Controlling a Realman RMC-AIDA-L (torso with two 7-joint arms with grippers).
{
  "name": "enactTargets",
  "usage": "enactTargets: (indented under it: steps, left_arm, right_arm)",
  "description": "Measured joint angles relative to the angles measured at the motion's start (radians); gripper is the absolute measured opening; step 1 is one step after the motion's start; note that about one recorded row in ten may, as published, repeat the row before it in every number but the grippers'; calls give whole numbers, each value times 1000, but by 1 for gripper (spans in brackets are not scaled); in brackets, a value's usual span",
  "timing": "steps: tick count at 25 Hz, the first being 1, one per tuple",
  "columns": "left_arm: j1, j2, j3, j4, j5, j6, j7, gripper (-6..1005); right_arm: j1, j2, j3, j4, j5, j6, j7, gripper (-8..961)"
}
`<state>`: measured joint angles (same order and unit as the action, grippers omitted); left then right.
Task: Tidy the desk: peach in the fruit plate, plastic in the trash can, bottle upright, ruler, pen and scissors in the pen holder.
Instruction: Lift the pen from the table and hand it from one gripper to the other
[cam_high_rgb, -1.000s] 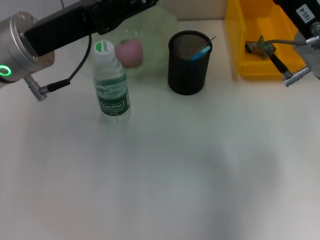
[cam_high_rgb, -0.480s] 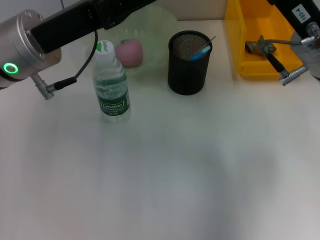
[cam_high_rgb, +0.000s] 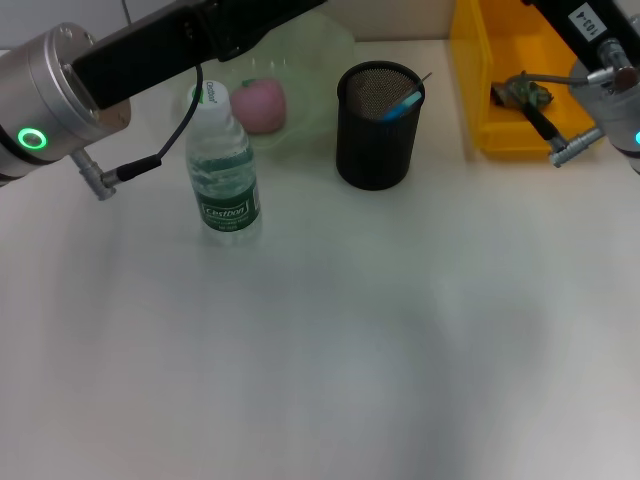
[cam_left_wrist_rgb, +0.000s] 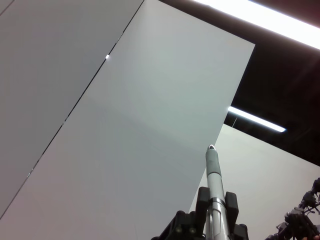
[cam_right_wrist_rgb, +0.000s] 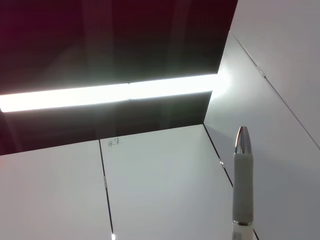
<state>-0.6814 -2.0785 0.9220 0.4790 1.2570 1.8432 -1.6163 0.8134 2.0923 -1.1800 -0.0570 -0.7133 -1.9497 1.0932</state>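
Bottle (cam_high_rgb: 222, 165) is upright on the counter (cam_high_rgb: 330, 340), peach (cam_high_rgb: 259, 104) sits in the green plate (cam_high_rgb: 318, 70) right behind it. Black holder (cam_high_rgb: 375, 125) next to the plate has a blue item and a thin rod poking out. Yellow bin (cam_high_rgb: 500, 70) at the far right holds a small scrap. Both arms are raised at the far edge; can't tell the left tool's state, the right gripper is nearly closed.
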Motion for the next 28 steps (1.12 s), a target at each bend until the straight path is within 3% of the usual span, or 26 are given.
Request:
enactTargets:
  steps: [11, 16, 28]
  left_arm:
    - [0, -1, 2, 1, -1, 0, 19, 475]
    - [0, -1, 1, 1, -6, 0, 21, 271]
    - [2, -1, 1, 1, -12, 2, 37, 268]
  right_arm:
    - [4, 0, -1, 3, 0, 3, -9, 147]
    - [4, 0, -1, 7, -4, 4, -9, 147]
    - [4, 0, 2, 22, -4, 3, -9, 137]
